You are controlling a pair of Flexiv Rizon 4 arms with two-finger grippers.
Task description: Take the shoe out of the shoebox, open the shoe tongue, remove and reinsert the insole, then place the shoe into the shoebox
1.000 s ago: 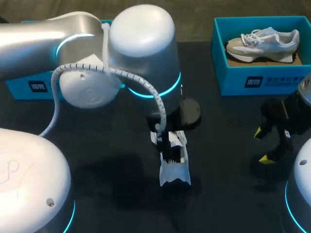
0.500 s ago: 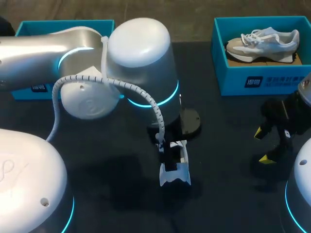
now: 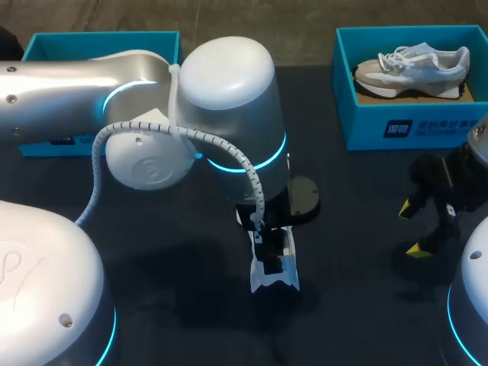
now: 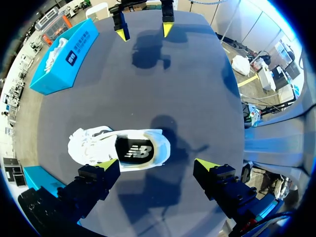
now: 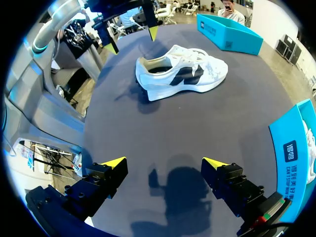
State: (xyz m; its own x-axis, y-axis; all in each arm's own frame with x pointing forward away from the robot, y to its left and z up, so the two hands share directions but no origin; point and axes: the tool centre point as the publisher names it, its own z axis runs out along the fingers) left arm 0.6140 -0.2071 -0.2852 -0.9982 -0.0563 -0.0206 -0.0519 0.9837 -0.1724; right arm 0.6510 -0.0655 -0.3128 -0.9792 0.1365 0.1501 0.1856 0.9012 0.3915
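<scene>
While the left gripper (image 4: pixel 157 164) hangs spread above the white sneaker (image 4: pixel 118 148), centre it on the tongue (image 4: pixel 104 139) before pinching. The right gripper (image 5: pixel 164 163) is also spread, well apart from the sneaker.

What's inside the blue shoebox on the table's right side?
One pale laced shoe sits in the shoebox on a brownish floor. The near wall hides the front of that floor, and the shoe's interior can't be seen.

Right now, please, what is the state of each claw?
Left claw: open, holding nothing; the white sneaker lies just ahead of it.
Right claw: open, holding nothing.
</scene>
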